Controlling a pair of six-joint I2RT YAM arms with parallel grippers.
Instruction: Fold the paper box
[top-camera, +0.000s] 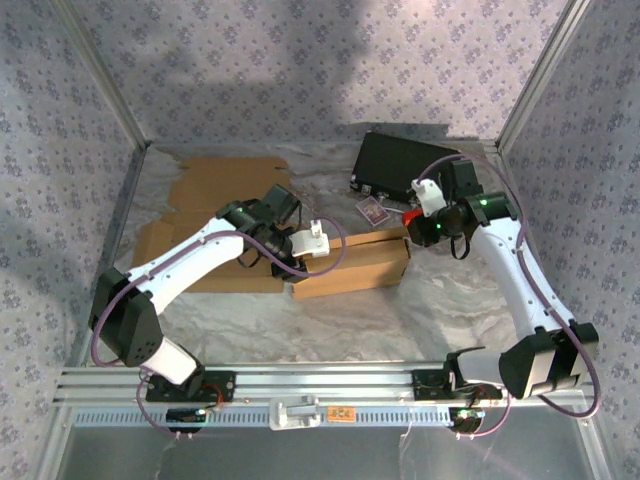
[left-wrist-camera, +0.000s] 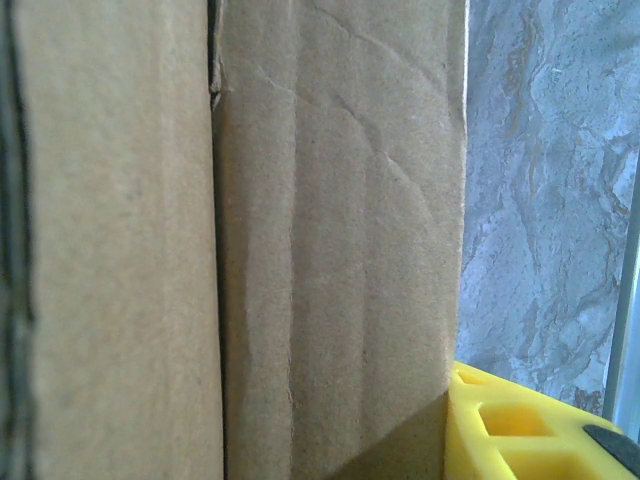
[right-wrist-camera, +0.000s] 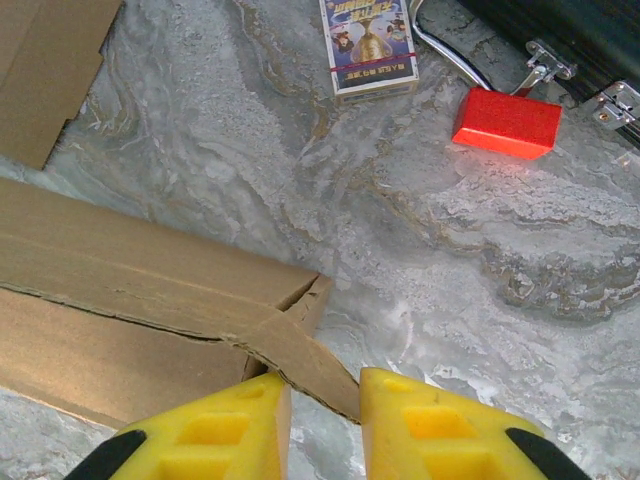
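The brown paper box (top-camera: 350, 262) lies partly folded at the table's middle, and more flat cardboard (top-camera: 225, 185) spreads behind it to the left. My left gripper (top-camera: 315, 240) sits on the box's left end. In the left wrist view a creased cardboard panel (left-wrist-camera: 340, 250) rests against the one yellow finger (left-wrist-camera: 520, 430) that shows, and the other finger is hidden behind the cardboard. My right gripper (right-wrist-camera: 325, 410) hovers at the box's right end, jaws a little apart. The corner of a loose end flap (right-wrist-camera: 310, 365) pokes into the gap between them.
A black case (top-camera: 400, 165) with metal latches stands at the back right. In front of it lie a red block (right-wrist-camera: 505, 122) and a small printed card pack (right-wrist-camera: 370, 45). Bare marbled table (right-wrist-camera: 480, 300) stretches right of the box. Walls enclose the table.
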